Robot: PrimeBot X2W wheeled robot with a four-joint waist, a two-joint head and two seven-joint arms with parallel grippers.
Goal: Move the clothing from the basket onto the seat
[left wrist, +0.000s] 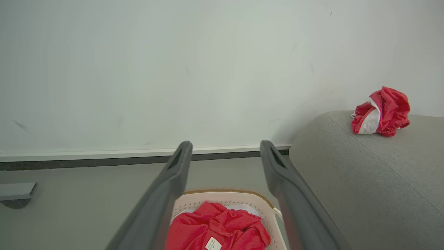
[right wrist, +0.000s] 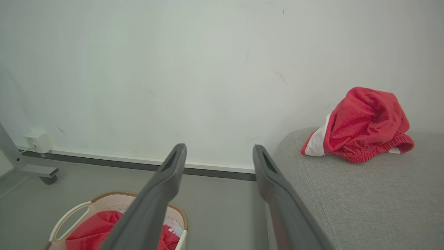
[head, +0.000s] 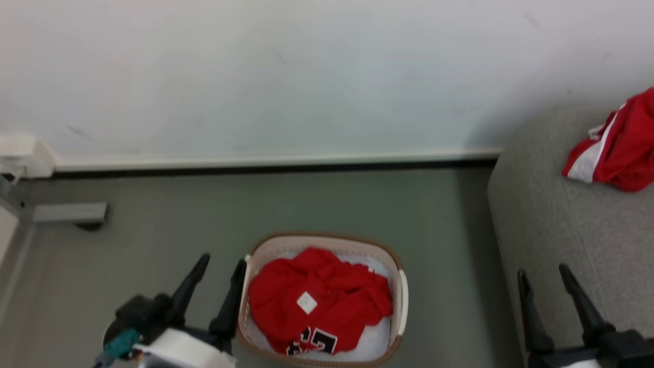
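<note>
Laundry basket [head: 327, 238]: smooth white perforated plastic, brown woven rim. Inside the basket, clothing [head: 317, 294]: red matt cloth of fine mesh weave, bearing a white tag [head: 307, 302]. Right of the basket, seat [head: 552, 230]: grey matt upholstery fabric, coarse-textured. Under the basket, floor [head: 204, 214]: smooth, matt grey-green.

open floor [head: 449, 266] between basket [head: 322, 238] and sofa [head: 552, 230]
basket top uncovered, free from above; wall [head: 306, 76] behind it, sofa edge rising at right.
</note>
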